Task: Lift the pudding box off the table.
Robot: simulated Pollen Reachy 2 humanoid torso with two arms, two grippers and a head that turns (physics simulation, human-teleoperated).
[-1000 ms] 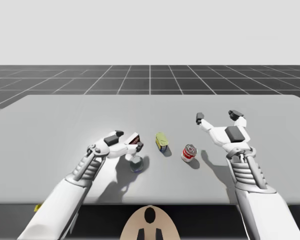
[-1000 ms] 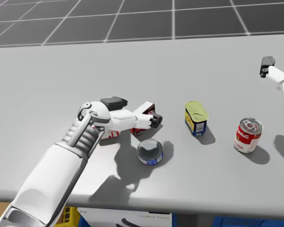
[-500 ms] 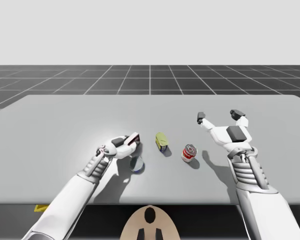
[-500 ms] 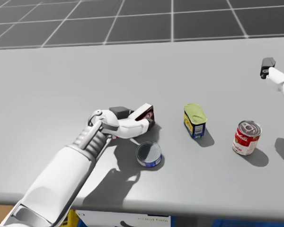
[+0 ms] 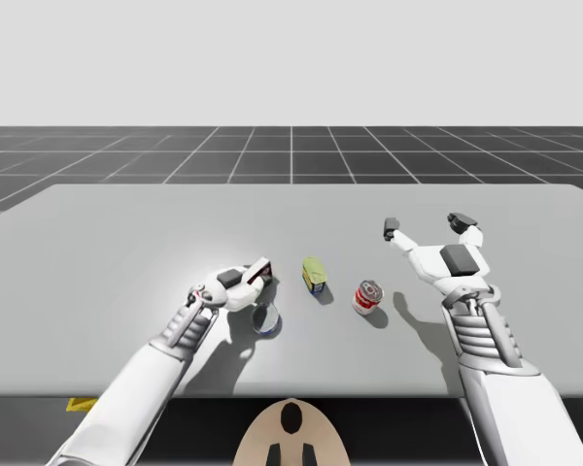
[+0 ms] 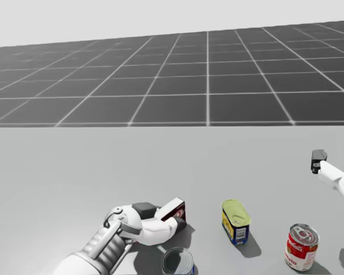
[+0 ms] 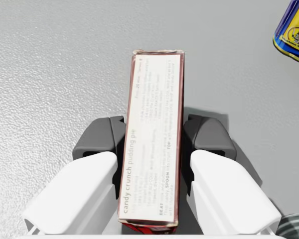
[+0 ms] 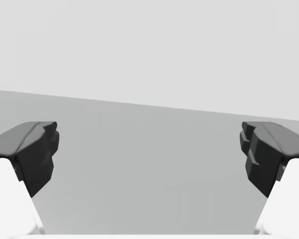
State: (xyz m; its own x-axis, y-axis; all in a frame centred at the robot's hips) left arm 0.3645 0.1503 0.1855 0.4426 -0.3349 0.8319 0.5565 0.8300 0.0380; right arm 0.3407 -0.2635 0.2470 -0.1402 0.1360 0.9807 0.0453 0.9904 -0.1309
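Pudding box (image 7: 152,144) sits on the worktop (image 5: 126,233) toward my left, a low round can (image 6: 178,262) just beside it. My left jaws grip its two broad faces; my right jaws stand open, empty. Grasp seems made; next, a straight lift clear of that can.

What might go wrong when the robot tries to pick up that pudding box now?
1. My left gripper pinches the pudding box by its broad faces, with much of the box sticking out past the grip, so it may tip or slip as it rises.
2. The short blue tin sits close beside that arm, so lifting could nudge it.
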